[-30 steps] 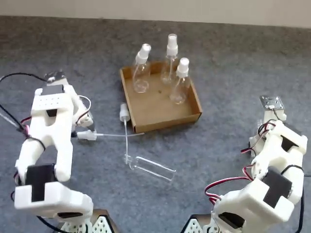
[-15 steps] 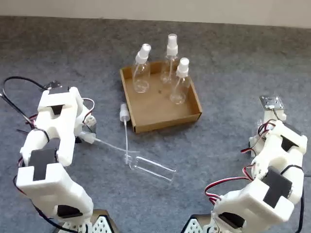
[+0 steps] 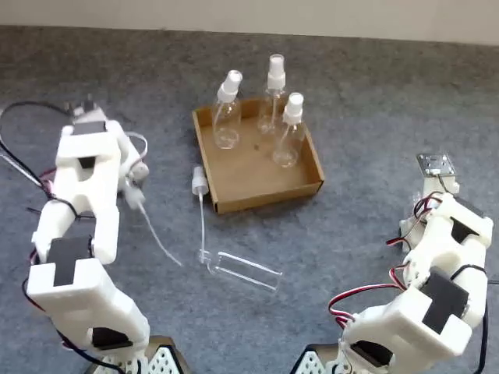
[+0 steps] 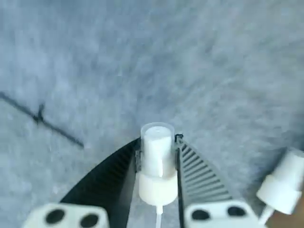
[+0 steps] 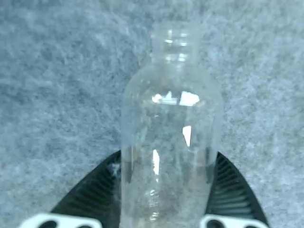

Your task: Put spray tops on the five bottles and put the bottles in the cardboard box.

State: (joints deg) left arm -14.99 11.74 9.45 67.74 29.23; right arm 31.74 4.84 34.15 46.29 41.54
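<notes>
the left gripper is clamped on a spray top at its collar, with the cap end poking past the fingertips and the thin dip tube hanging free below, probably so the tube can be fed into a neck. the right gripper is part open around an uncapped bottle, its bare threaded neck pointing out beyond the tips, likely so it can take that top. a second spray top lies just beside the left gripper, on the side of the cardboard box. three capped bottles stand in the box. a last open bottle lies on the carpet between the arms, seemingly awaiting its turn.
</notes>
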